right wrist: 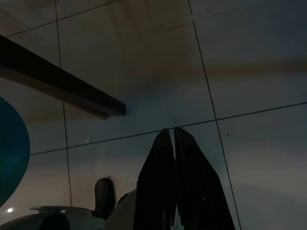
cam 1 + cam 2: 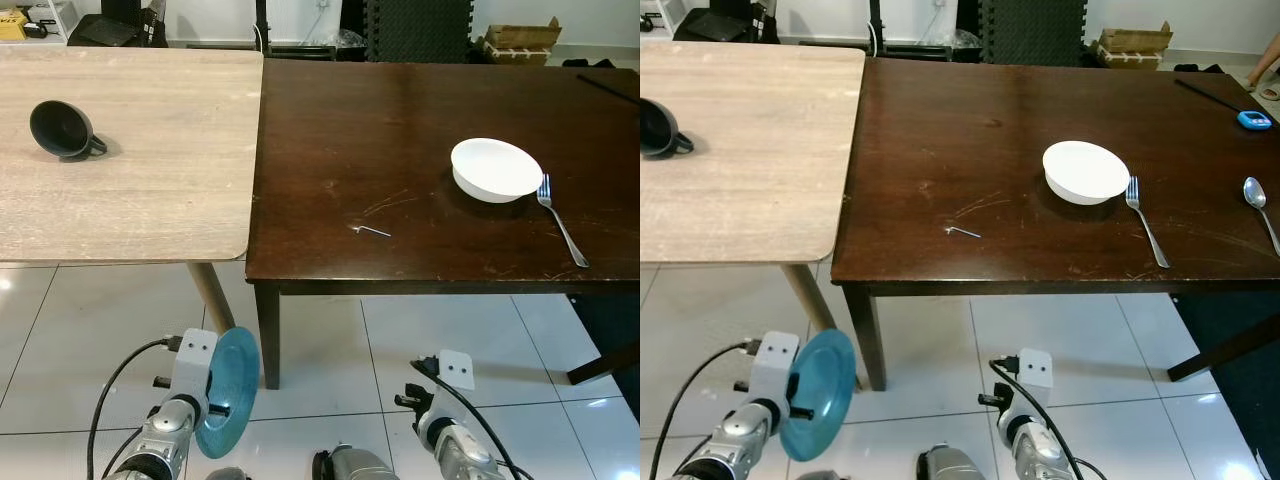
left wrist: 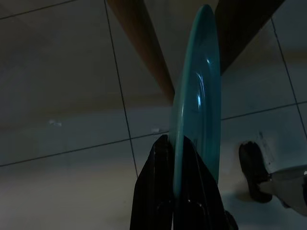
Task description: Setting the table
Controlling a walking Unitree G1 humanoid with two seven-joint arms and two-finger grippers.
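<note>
My left gripper [image 3: 176,143] is shut on the rim of a teal plate [image 2: 227,390], held on edge low over the floor tiles, in front of the tables. The plate [image 3: 196,100] stands upright between the two black fingers. On the dark wooden table [image 2: 400,150] a white bowl [image 2: 496,169] sits with a fork [image 2: 562,222] just to its right and a spoon [image 2: 1262,208] further right. A black mug [image 2: 62,131] lies on its side on the light wooden table [image 2: 150,140]. My right gripper [image 1: 173,136] hangs shut over the floor, holding nothing.
A small metal hex key [image 2: 371,231] lies on the dark table near its front edge. A blue object [image 2: 1254,120] rests at the far right of that table. Table legs [image 2: 266,335] stand close ahead. Cardboard boxes [image 2: 520,40] and clutter line the back wall.
</note>
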